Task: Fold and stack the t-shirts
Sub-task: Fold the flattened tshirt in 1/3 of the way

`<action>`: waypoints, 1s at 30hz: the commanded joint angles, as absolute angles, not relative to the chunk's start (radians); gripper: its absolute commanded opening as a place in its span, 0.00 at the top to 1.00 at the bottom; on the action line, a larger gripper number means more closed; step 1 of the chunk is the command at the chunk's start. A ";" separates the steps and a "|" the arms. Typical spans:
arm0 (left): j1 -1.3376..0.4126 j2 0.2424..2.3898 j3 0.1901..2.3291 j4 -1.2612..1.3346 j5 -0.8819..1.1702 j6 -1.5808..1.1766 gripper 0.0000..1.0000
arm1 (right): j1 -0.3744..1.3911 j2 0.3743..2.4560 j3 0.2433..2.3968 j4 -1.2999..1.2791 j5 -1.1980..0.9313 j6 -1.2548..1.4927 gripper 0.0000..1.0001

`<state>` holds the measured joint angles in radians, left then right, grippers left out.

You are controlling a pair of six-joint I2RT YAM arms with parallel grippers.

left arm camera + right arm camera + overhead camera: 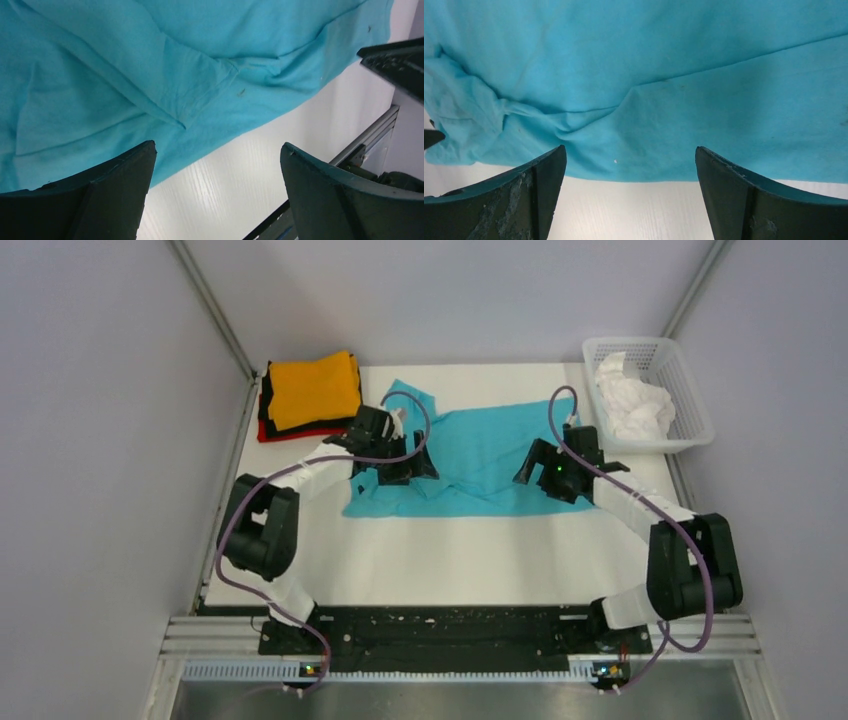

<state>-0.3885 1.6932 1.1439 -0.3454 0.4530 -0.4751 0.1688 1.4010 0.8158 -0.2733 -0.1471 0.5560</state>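
Teal t-shirt, centre: soft matt cloth, creased. Worktop: smooth white surface with faint wood-grain texture and slight sheen. Basket, upper right: white plastic lattice. Right gripper: dark matt plastic, fingers scuffed pale. Rail, bottom: ribbed bare metal.

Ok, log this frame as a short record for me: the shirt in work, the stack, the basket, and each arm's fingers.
shirt in work: teal t-shirt, spread wrinkled across the middle of the table
stack: orange t-shirt on top, black and red layers under it, far left corner
basket: white lattice basket, far right corner, holding a crumpled white t-shirt
left fingers: open, over the teal shirt's near edge, holding nothing
right fingers: open, over the same near edge, holding nothing
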 commanded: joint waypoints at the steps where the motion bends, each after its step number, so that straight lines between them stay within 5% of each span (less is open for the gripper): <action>1: -0.394 1.755 1.154 -0.167 0.469 -0.581 0.01 | 0.219 1.458 0.794 -0.186 -0.169 0.551 0.01; 14: -0.449 1.894 1.241 -0.221 0.322 -0.606 0.01 | 0.220 1.486 0.717 -0.153 -0.134 0.572 0.01; 30: -0.454 2.086 1.522 -0.045 0.420 -0.807 0.01 | 0.221 1.475 0.719 -0.171 -0.104 0.557 0.01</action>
<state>-0.4526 2.0296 1.3949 -0.1505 0.3782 -0.7189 0.2123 1.4693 0.7269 -0.1696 -0.1390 0.5686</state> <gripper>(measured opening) 0.986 0.985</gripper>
